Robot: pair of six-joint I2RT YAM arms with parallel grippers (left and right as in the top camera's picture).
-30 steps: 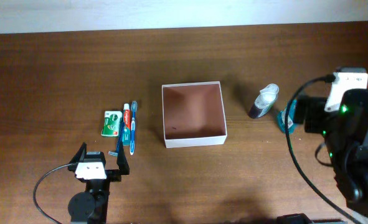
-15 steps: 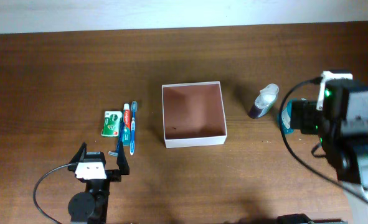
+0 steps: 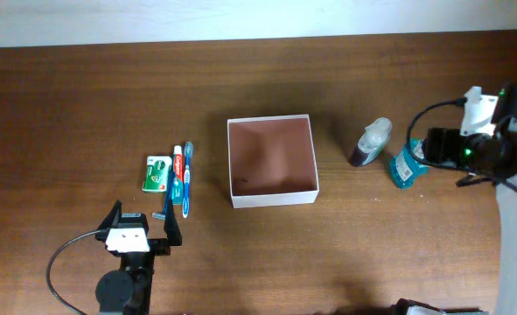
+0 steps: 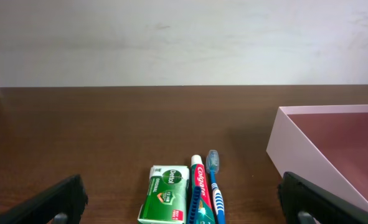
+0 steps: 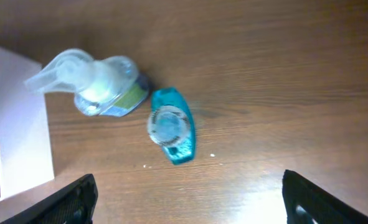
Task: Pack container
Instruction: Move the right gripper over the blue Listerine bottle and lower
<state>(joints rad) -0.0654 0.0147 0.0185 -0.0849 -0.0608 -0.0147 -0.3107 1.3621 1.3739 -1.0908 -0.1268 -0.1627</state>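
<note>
Square, thin-walled white container sits on dark wood-grain table.

right claw lowered toward teal bottle

This is a robotics lab station, not a home. A dark wood-grain bench runs along a bare white wall. Two robot arms work at it, the left arm and the right arm, and a loose black cable loops beside the left one. Test items are set out neatly on the bench: a Dettol soap box, a Colgate toothpaste tube, a toothbrush and an open white box.
</note>
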